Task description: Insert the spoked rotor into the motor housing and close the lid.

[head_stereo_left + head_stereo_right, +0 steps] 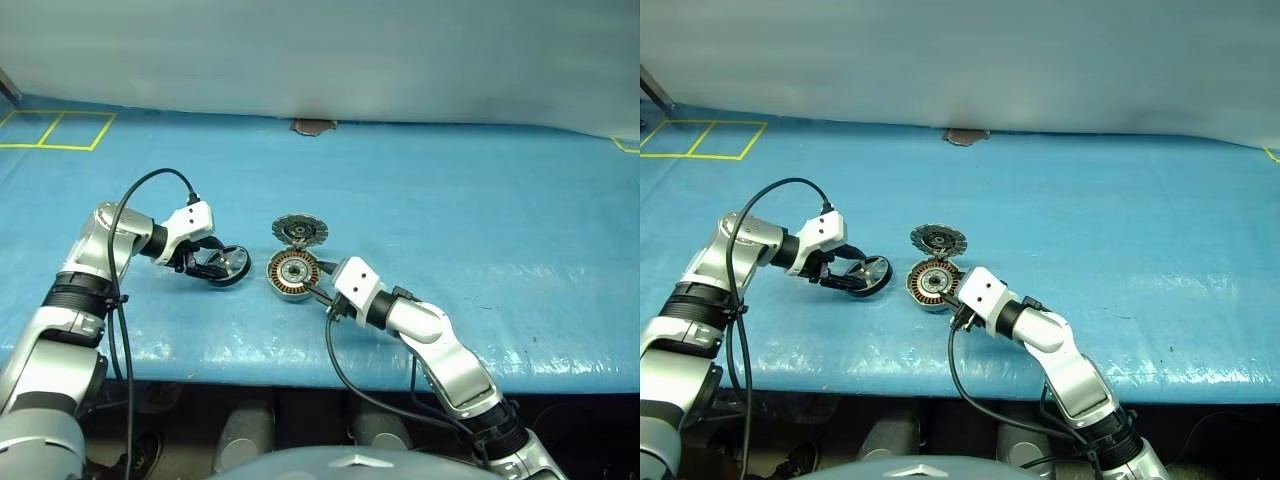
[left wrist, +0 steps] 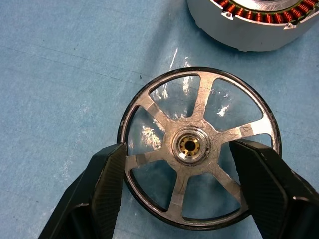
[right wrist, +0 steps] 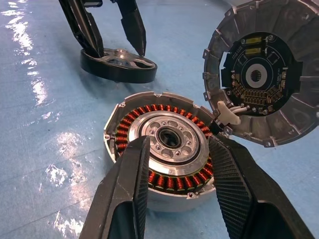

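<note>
Left gripper (image 1: 215,262): we see fingers spread, straddling the spoked rotor (image 1: 228,266) on the blue table (image 1: 480,220).
Motor housing (image 1: 292,272): just right of rotor, lid (image 1: 301,231) swung up.
Right gripper (image 3: 174,184): fingers part open at housing's near edge.

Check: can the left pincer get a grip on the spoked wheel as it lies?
Probably yes. The left pincer is open with a finger on each side of the spoked wheel, which lies flat on the blue table. Nothing sits between the fingers and the rim.
</note>
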`<action>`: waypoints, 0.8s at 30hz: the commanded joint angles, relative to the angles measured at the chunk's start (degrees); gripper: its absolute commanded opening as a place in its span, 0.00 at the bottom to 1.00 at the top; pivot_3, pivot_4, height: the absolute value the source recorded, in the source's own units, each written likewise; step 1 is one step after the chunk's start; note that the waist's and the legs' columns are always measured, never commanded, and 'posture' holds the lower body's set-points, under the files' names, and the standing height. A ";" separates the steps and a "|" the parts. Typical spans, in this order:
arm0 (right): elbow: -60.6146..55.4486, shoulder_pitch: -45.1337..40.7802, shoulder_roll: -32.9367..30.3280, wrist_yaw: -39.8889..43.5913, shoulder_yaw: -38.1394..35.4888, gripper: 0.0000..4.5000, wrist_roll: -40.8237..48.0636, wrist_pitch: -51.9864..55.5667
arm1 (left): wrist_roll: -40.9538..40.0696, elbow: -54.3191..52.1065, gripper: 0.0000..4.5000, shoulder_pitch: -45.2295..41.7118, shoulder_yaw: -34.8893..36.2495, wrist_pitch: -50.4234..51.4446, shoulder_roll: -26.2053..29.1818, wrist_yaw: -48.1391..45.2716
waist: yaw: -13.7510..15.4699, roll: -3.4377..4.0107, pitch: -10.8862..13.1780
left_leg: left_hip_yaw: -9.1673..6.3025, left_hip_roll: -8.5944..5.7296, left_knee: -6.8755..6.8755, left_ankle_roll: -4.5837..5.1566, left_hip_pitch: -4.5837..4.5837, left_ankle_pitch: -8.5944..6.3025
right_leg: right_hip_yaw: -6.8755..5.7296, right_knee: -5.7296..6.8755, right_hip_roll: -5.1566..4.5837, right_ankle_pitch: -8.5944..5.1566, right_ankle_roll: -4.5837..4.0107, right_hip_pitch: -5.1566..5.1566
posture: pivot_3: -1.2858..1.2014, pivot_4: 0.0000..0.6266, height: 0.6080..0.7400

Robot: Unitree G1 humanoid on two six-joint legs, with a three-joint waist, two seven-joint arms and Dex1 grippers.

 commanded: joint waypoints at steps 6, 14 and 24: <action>-1.47 -0.53 0.40 -0.80 -1.17 0.44 -0.05 -1.68 | 3.53 0.74 0.66 1.20 -3.54 2.01 0.32 -1.04 | -0.03 0.07 -0.05 | 0.01 0.00 -0.01 0.00 0.03 0.00 | 0.01 0.00 0.00 -0.01 -0.01 0.03 | 0.52 0.24 1.00; -1.40 -0.56 0.39 -1.52 -1.21 0.44 -0.25 -1.88 | 3.71 0.66 0.57 0.89 -3.48 1.02 0.06 -0.49 | 0.00 0.29 -0.21 | 0.02 0.06 0.02 0.00 0.14 0.00 | 0.01 0.03 0.02 -0.02 -0.05 0.09 | 0.52 0.24 1.00; -0.98 -1.16 0.27 -1.38 -1.11 0.44 -0.60 -1.93 | 0.81 0.86 0.45 0.10 0.18 -1.07 -0.21 0.60 | 0.15 0.44 -0.37 | 0.03 0.10 0.05 0.01 0.13 0.01 | -0.01 0.05 0.05 -0.03 -0.07 0.10 | 0.52 0.24 1.00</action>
